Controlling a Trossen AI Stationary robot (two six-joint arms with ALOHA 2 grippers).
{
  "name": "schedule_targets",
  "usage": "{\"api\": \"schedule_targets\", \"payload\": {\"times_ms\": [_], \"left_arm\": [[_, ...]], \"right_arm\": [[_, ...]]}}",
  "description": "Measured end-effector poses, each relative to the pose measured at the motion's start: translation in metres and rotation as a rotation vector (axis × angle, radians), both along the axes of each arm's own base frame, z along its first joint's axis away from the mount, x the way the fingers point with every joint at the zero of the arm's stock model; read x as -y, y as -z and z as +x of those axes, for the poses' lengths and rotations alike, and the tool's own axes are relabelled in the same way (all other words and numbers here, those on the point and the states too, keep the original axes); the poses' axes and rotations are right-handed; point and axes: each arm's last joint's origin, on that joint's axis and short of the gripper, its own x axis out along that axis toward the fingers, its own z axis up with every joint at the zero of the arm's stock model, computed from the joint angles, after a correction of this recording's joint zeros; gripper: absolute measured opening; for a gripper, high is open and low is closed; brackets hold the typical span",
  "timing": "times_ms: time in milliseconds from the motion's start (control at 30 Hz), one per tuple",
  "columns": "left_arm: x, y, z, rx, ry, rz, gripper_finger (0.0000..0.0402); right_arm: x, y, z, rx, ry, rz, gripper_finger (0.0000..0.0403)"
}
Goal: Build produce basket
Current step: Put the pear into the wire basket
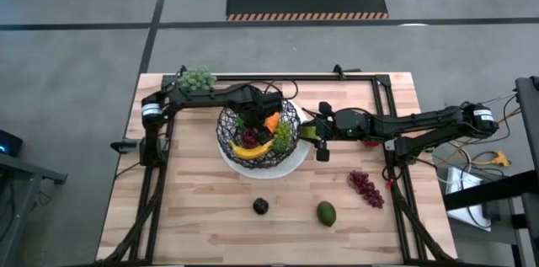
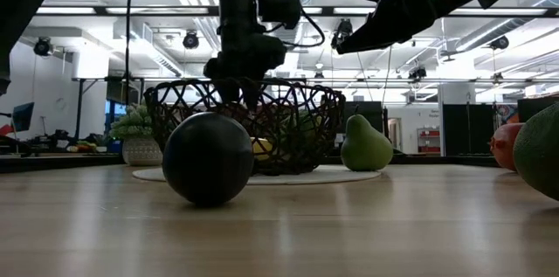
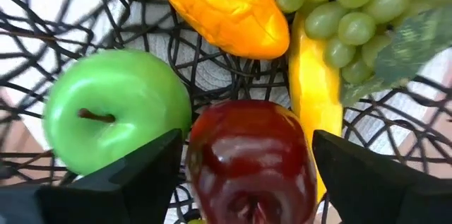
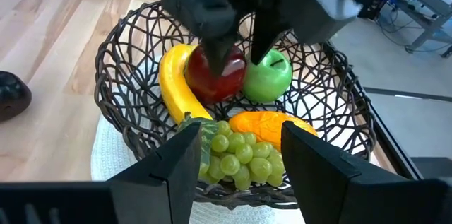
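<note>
The round black woven-wire basket (image 1: 259,130) is sitting on a flat white plate (image 1: 295,161) just above the centre of the high view, holding a yellow banana (image 1: 252,151), a green apple (image 4: 268,78), a glossy red apple (image 4: 215,74), an orange carrot (image 1: 272,121) and a bunch of pale green grapes (image 4: 240,155). The left tool (image 3: 244,164) is reaching down into it with its fingers spread on either side of the red apple, not pinching it. The right tool (image 4: 236,157) is hovering just right of the basket's rim, its fingers apart and gripping nothing, while a dark round plum (image 1: 261,206), a green avocado (image 1: 326,213) and a dark red grape cluster (image 1: 366,188) are lying on the wooden table (image 1: 194,208) toward the lower right.
</note>
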Motion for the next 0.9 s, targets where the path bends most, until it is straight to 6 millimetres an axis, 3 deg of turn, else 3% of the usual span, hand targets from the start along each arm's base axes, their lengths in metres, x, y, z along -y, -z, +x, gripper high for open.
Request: {"api": "schedule_targets", "payload": {"times_ms": [300,567,733,900], "left_arm": [[0.019,-0.046,-0.017,0.107,0.042,0.221,0.0299],[0.098,-0.089,-0.040,0.498,0.233,0.435,0.0299],[0.145,-0.086,-0.061,0.779,0.432,0.498,0.0300],[0.168,-0.063,-0.086,0.961,0.587,0.569,0.0300]], "right_arm": [[0.000,0.000,0.000,0.003,0.007,0.016,0.0183],[-0.001,-0.002,0.001,0.036,0.043,0.102,0.0183],[-0.001,-0.003,0.001,0.064,0.079,0.193,0.0183],[-0.005,-0.003,0.001,0.074,0.101,0.278,0.0183]]}}
